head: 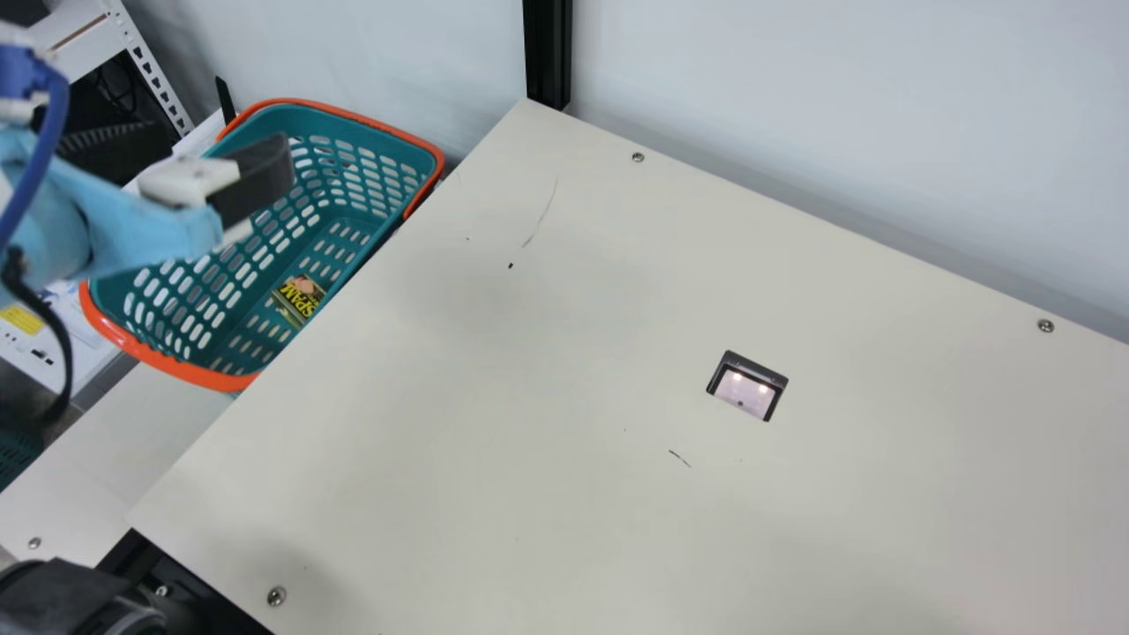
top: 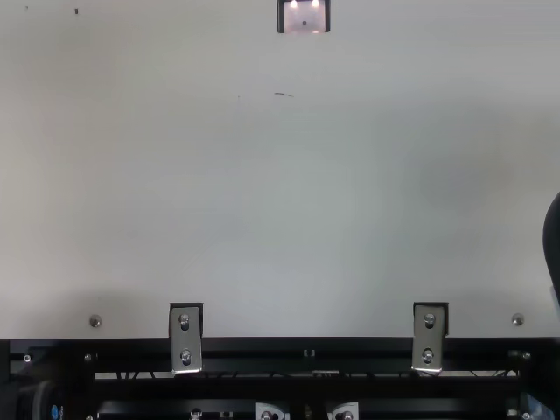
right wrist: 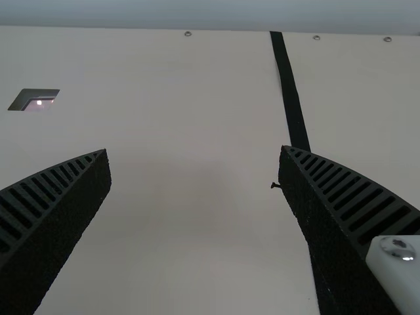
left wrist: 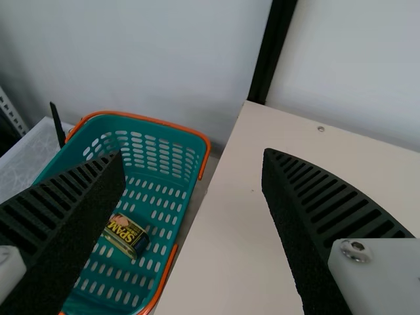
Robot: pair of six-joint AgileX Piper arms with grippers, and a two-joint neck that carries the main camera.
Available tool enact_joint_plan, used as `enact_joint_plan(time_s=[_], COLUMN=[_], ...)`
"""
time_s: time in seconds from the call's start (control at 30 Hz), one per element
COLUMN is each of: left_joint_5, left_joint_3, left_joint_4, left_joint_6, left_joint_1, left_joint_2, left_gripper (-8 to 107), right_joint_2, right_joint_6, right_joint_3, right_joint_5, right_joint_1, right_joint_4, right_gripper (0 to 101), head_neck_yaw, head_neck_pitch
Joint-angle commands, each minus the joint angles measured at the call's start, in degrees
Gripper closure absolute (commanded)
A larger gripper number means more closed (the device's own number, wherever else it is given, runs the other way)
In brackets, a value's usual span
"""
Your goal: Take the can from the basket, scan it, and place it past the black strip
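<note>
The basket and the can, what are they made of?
The basket looks like hard plastic, smooth with a slight shine: its teal walls have neat rows of molded holes. The can is probably thin metal, smooth-looking, since it has a boxy shape with rounded corners and bright yellow print. I can't tell if that print is on paper or right on the metal.

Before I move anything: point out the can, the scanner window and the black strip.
Can (left wrist: 126, 235): left wrist view, middle of its printed label.
Scanner window (head: 745, 393): main view, on the pale lit pane inside its dark frame.
Black strip (right wrist: 290, 92): right wrist view, on an uncovered stretch of it.
</note>
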Motion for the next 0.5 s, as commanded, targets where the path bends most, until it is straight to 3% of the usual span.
enact_joint_plan(time_s=[0.0,0.23,0.47], left_joint_5=[0.62,2.24,0.96], left_joint_3=[-2.95,-8.21,-10.34], left_joint_4=[-0.49,-3.01,-3.37], left_joint_6=[-0.25,-0.07,-0.77], left_joint_1=[2.05,7.87,12.12], left_joint_2=[5.21,15.71,25.82], left_gripper=[9,9,9], right_joint_2=[0.0,0.0,0.0], right_joint_6=[0.0,0.0,0.0], right_joint_3=[0.0,0.0,0.0], right_joint_5=[0.0,0.0,0.0], right_joint_1=[0.0,0.0,0.0], right_joint_4=[0.0,0.0,0.0], right_gripper=[0,0,0], head_neck_yaw=[0.72,0.72,0.72], head_neck_pitch=[-2.04,-2.04,-2.04])
